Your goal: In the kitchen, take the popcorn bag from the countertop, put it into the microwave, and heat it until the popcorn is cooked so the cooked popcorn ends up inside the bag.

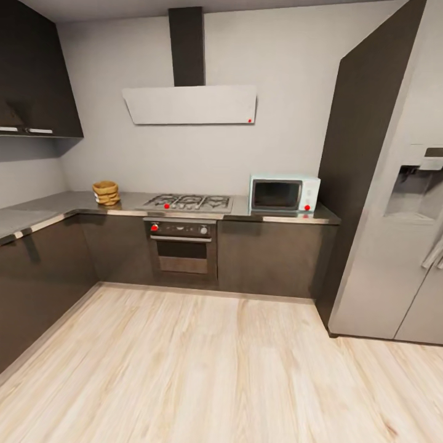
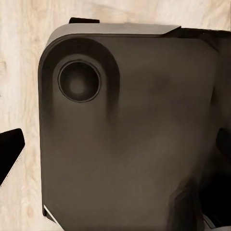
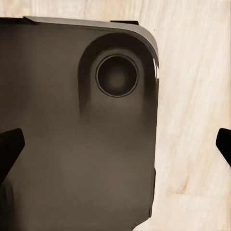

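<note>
The mustard-tan popcorn bag (image 1: 106, 192) stands on the grey countertop (image 1: 55, 204) near its back left corner, left of the hob. At the worktop's right end sits the mint-blue microwave (image 1: 284, 194), its dark door closed. No popcorn can be made out at this distance. In the left wrist view my left gripper (image 2: 115, 154) hangs open over the robot's dark base (image 2: 125, 134), black fingertips (image 2: 10, 153) wide apart. My right gripper (image 3: 115, 147) is open too, fingertips (image 3: 9, 148) at the picture's edges, with nothing between them.
A gas hob (image 1: 188, 202) and a black-fronted oven (image 1: 183, 247) sit between bag and microwave. A steel fridge (image 1: 400, 234) and a tall dark panel (image 1: 363, 154) stand at the right. Dark cabinets (image 1: 37, 277) run along the left. Pale wood floor (image 1: 215, 369) lies ahead.
</note>
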